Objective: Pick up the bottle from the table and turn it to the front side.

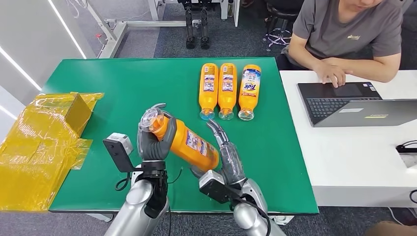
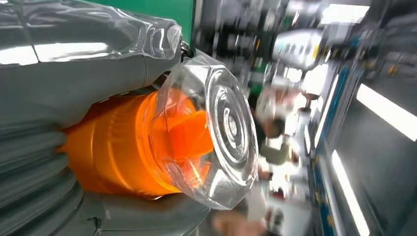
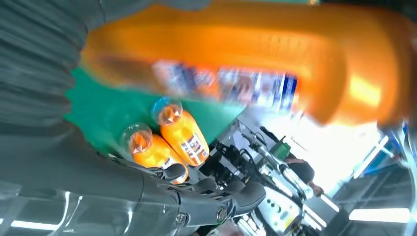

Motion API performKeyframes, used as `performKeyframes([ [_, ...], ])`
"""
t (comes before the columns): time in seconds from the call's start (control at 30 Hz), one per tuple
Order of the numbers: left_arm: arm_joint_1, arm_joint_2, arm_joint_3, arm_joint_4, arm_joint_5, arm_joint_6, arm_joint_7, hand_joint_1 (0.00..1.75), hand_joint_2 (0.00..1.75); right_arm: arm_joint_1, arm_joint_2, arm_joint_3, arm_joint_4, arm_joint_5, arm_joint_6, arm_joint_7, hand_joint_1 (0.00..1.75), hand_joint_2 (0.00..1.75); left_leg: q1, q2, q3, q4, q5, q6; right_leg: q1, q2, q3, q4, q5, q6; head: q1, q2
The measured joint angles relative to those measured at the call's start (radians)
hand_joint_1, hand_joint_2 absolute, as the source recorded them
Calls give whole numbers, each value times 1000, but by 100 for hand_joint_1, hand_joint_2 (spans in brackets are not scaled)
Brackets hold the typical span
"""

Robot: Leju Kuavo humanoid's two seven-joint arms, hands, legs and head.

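An orange detergent bottle (image 1: 189, 142) with a clear cap (image 2: 216, 132) is lifted above the green table (image 1: 123, 93), slanting with its cap end up and to the left. My left hand (image 1: 155, 140) grips it around the neck just below the cap. My right hand (image 1: 227, 155) is at the bottle's base, fingers stretched out alongside it; whether it touches the bottle I cannot tell. The bottle's small-print label faces up. In the right wrist view the bottle (image 3: 255, 59) passes close and blurred over the fingers (image 3: 216, 196).
Three more orange bottles (image 1: 227, 91) lie side by side at the table's far right; the rightmost (image 1: 249, 92) shows its Tide label. A yellow-wrapped box (image 1: 44, 142) lies at the left edge. A person (image 1: 344, 34) works at a laptop (image 1: 354, 103) on the white table to the right.
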State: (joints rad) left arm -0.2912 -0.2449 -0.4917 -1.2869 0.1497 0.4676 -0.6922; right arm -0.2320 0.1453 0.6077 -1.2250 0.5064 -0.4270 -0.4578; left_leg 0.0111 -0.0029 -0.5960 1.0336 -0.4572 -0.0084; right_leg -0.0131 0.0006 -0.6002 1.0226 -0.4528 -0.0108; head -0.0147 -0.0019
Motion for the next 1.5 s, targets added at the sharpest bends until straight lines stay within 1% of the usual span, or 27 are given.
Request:
performKeyframes([
  [0.1,6,30,9,-46,-171,149,7,175,175,2,0,0,-10,-32,-32,-19,0,175,0,0,0,0,0,0,0,0,0,0,0,0,0,0],
  [0.13,13,43,19,-64,-246,185,14,175,175,2,0,0,-11,-42,-41,-26,0,175,0,0,0,0,0,0,0,0,0,0,0,0,0,0],
  [0.2,33,65,54,-99,-403,221,32,175,175,2,0,0,-12,-58,-58,-39,0,175,0,1,0,-1,0,0,0,0,-1,1,0,0,0,0],
  [0.27,49,82,99,-127,-525,229,49,175,175,3,0,0,-11,-67,-71,-50,0,175,0,1,0,-1,0,0,0,0,-1,1,0,0,0,0],
  [0.4,63,101,172,-155,-663,232,76,175,175,8,0,0,-13,-76,-79,-56,0,175,0,1,0,-1,0,0,0,0,-1,1,0,0,0,0],
  [0.5,63,115,226,-157,-803,232,105,175,175,19,0,0,-22,-79,-79,-56,0,175,0,1,0,-1,0,0,0,0,-1,0,0,0,0,0],
  [0.6,63,131,274,-157,-858,232,115,175,175,30,0,0,-35,-80,-79,-57,0,175,0,1,0,-1,0,0,0,0,-1,0,0,0,0,0],
  [0.7,63,143,301,-157,-892,232,130,175,175,35,0,0,-43,-80,-78,-57,0,175,0,0,0,-1,0,0,0,0,-1,0,0,0,0,0],
  [0.77,60,161,309,-156,-934,228,179,175,175,38,-1,0,-49,-86,-77,-59,0,175,0,1,0,-1,0,0,0,0,-1,0,0,0,0,0],
  [0.83,47,199,308,-148,-958,209,256,175,175,40,-3,0,-58,-99,-72,-63,0,175,0,1,0,-1,0,0,0,1,-2,0,0,0,0,0],
  [0.9,17,247,303,-113,-991,180,320,175,175,41,-7,0,-67,-112,-62,-64,0,175,0,2,0,-1,0,-1,0,2,-2,0,0,-1,0,0],
  [0.93,-2,271,299,-82,-1020,168,336,175,175,41,-9,0,-69,-117,-56,-65,0,175,0,2,0,-1,1,-1,0,1,-2,1,0,-1,0,0],
  [1.0,-43,318,291,-3,-1084,160,336,175,175,40,-11,1,-73,-126,-42,-69,0,175,1,2,0,-1,2,-2,0,2,-2,1,1,-2,0,0],
  [1.03,-61,339,286,37,-1103,160,317,175,175,40,-11,2,-73,-130,-36,-73,0,175,1,2,0,-1,2,-3,0,2,-2,1,1,-2,0,0],
  [1.13,-93,394,265,140,-1119,154,220,175,175,35,-11,5,-73,-140,-20,-81,0,175,1,4,0,-1,2,-3,0,4,-3,2,2,-3,0,0],
  [1.2,-107,426,251,202,-1142,138,182,175,175,29,-11,5,-72,-141,-12,-81,0,175,1,4,0,-1,2,-3,0,4,-3,2,2,-3,0,0],
  [1.33,-147,471,226,328,-1226,121,178,175,175,26,-11,5,-78,-139,-3,-83,0,175,1,4,0,-1,2,-3,0,4,-4,1,1,-3,0,0],
  [1.5,-249,497,179,515,-1340,101,205,175,175,42,-11,3,-133,-129,-61,-130,0,175,1,4,0,-1,2,-3,0,4,-4,2,2,-3,0,0],
])
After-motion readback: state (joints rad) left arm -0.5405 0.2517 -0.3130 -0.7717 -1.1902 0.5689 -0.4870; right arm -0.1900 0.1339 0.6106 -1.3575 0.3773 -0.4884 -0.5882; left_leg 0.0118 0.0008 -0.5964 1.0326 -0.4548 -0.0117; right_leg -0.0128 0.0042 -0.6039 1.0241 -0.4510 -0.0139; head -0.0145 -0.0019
